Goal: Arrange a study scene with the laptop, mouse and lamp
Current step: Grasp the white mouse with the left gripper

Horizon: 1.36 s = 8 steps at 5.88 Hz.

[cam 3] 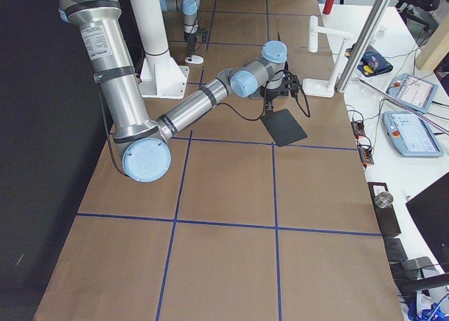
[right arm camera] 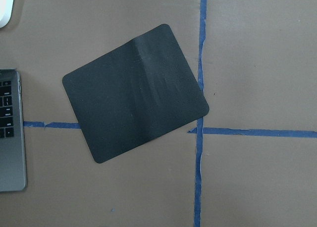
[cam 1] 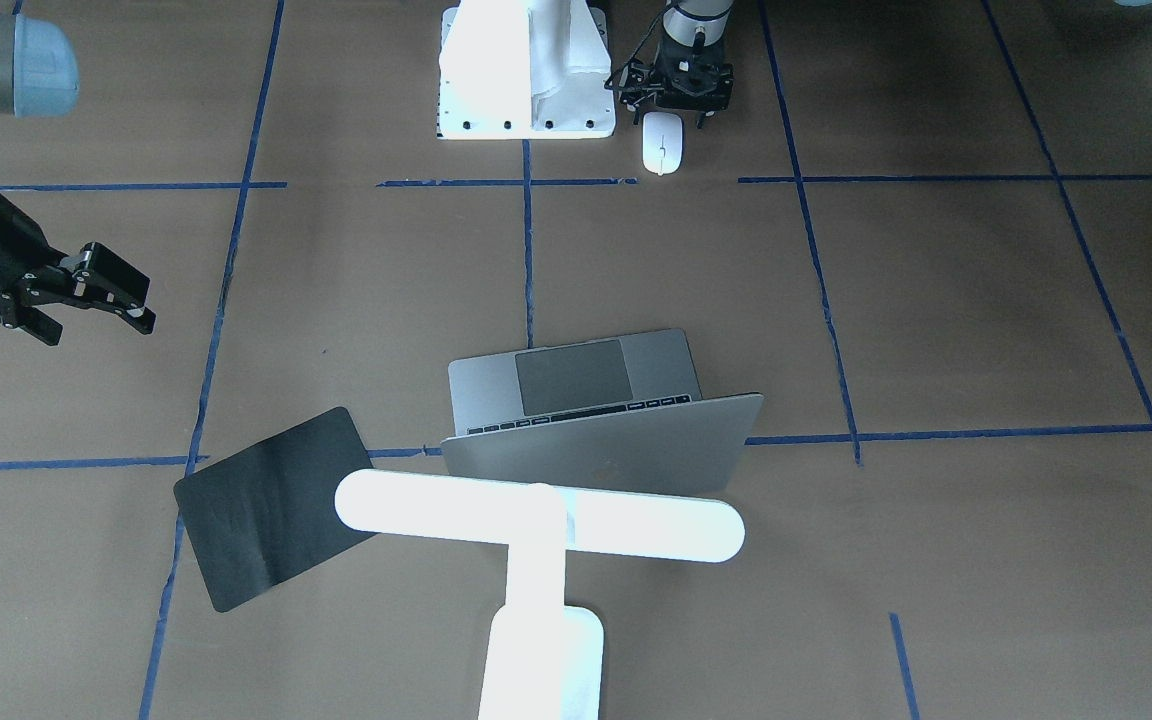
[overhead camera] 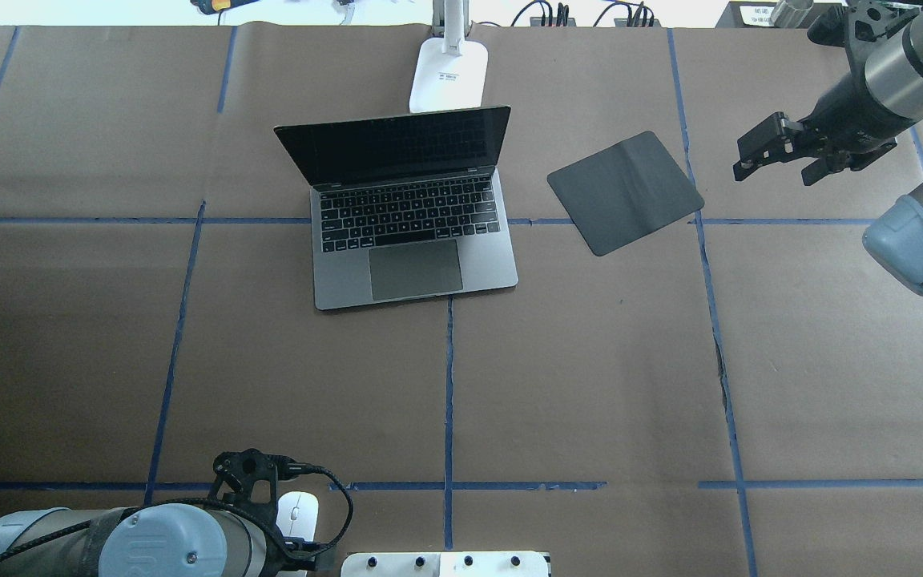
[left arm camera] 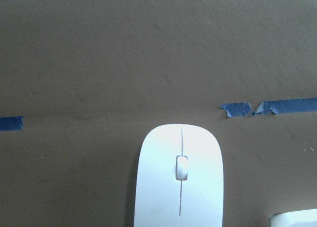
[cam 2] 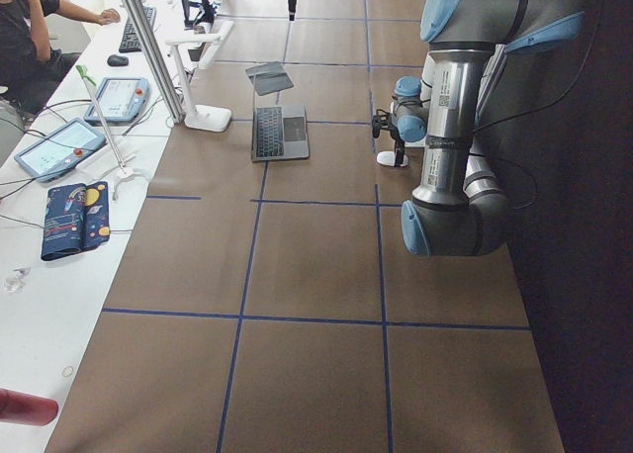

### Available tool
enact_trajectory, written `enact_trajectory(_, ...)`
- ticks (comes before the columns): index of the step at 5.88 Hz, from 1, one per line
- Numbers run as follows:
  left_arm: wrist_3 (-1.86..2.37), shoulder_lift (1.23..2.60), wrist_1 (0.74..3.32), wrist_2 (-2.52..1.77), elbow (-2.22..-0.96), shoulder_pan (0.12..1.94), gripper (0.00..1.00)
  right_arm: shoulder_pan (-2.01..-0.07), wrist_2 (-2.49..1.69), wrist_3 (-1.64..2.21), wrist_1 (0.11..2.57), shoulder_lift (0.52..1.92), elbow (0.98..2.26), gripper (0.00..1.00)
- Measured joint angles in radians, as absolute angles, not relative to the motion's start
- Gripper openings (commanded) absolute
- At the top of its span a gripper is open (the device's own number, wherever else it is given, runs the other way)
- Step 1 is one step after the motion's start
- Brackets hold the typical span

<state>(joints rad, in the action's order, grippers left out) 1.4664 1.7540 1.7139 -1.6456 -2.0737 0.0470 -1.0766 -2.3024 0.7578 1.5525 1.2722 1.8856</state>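
Observation:
The grey laptop [overhead camera: 413,240] stands open at the table's far middle, its lid [cam 1: 596,445] towards the operators' side. The white T-shaped lamp [cam 1: 536,515] stands just behind it, with its base [overhead camera: 449,76] at the far edge. The white mouse [cam 1: 663,142] lies near the robot's base and also shows in the overhead view [overhead camera: 299,513] and the left wrist view [left arm camera: 179,177]. My left gripper [cam 1: 688,115] hangs just above and beside the mouse, apart from it, and looks open. My right gripper [overhead camera: 778,160] is open and empty in the air, to the right of the black mat.
A black flat mat [overhead camera: 626,192] lies askew to the right of the laptop and lies in the middle of the right wrist view [right arm camera: 136,93]. The white bolted pedestal [cam 1: 526,70] stands right next to the mouse. Blue tape lines cross the brown table cover.

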Motion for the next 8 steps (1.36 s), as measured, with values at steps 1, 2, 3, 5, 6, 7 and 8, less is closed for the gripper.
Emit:
enact_trajectory(1,1.462,1.756,1.721,-1.645,-2.062,0.044,1.00,-1.075,-2.302,0.758,1.552,1.273,1.888,1.00)
enact_trajectory(2,1.461,1.759,1.723,-1.645,-2.052,0.041,0.88,-1.075,-2.300,0.759,1.551,1.273,1.888,1.00)
enact_trajectory(3,1.460,1.762,1.724,-1.644,-2.044,0.040,0.49,-1.073,-2.299,0.759,1.551,1.274,1.888,1.00)
enact_trajectory(5,1.459,1.764,1.722,-1.643,-2.048,0.047,0.01,-1.073,-2.298,0.758,1.551,1.275,1.889,1.00)
enact_trajectory(6,1.460,1.765,1.721,-1.637,-2.053,0.056,0.00,-1.073,-2.297,0.758,1.551,1.276,1.890,1.00)
enact_trajectory(7,1.459,1.776,1.720,-1.630,-2.078,0.082,0.00,-1.074,-2.296,0.757,1.551,1.278,1.895,1.00)
enact_trajectory(8,1.459,1.822,1.716,-1.628,-2.107,0.129,0.00,-1.075,-2.297,0.757,1.551,1.291,1.911,1.00)
